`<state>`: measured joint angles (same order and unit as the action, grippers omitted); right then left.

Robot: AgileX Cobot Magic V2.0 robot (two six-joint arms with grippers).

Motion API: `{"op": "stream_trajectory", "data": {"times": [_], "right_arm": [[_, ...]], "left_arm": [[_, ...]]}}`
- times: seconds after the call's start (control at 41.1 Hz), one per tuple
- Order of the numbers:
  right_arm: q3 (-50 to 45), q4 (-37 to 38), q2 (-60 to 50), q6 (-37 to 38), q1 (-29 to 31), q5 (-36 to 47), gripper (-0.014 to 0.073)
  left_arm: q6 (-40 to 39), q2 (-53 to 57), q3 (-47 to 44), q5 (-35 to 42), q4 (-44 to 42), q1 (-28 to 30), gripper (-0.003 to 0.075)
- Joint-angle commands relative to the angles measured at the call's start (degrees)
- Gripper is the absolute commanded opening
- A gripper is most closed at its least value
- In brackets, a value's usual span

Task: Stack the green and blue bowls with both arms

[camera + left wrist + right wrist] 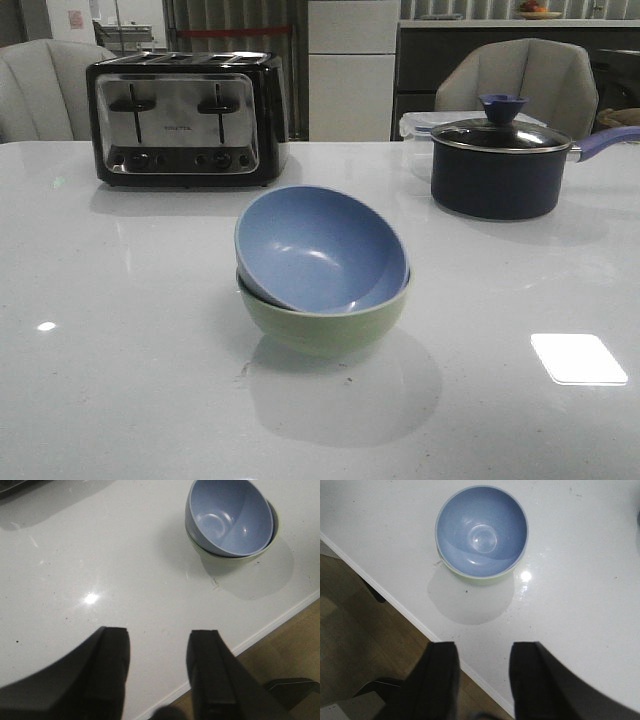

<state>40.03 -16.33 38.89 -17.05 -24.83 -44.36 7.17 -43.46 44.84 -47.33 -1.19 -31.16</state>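
Already the blue bowl (322, 250) sits nested but tilted inside the green bowl (325, 322) mid-counter (120, 330), toaster (185, 118) at ten o'clock, saucepan (497, 165) at two. Both the left gripper (157, 667) and right gripper (482, 672) hang released, holding nothing, well apart from the stack. The tilt is the likely risk: a nudge could slide the blue bowl off.

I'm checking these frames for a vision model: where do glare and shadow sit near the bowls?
Front view: a bright rectangular glare patch on the table right of the stacked blue bowl and green bowl, soft shadow in front. Left wrist view: small glare spot. Right wrist view: glint beside the bowls, shadow toward the table edge.
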Motion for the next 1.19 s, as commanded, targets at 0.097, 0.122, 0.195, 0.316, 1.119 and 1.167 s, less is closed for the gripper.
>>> {"op": "stream_trajectory", "data": {"times": [0.097,0.122,0.195,0.316,1.119,1.167], "right_arm": [[1.41,-1.16,-0.2,-0.22,0.0,3.85,0.0111],[1.41,-1.16,-0.2,-0.22,0.0,3.85,0.0089],[1.41,-1.16,-0.2,-0.22,0.0,3.85,0.0055],[1.41,-1.16,-0.2,-0.22,0.0,3.85,0.0057],[1.41,-1.16,-0.2,-0.22,0.0,3.84,0.0057],[1.41,-1.16,-0.2,-0.22,0.0,3.84,0.0057]], "left_arm": [[-0.7,0.06,1.45,6.34,-0.06,-0.28,0.0112],[-0.7,0.06,1.45,6.62,-0.06,-0.28,0.009],[-0.7,0.06,1.45,6.77,-0.06,-0.28,0.0095],[-0.6,0.06,1.45,6.95,0.03,-0.28,0.0093],[-0.6,15.32,-12.88,21.08,2.2,12.55,0.0093],[-0.6,18.99,-16.79,26.6,2.35,14.72,0.0093]]}}
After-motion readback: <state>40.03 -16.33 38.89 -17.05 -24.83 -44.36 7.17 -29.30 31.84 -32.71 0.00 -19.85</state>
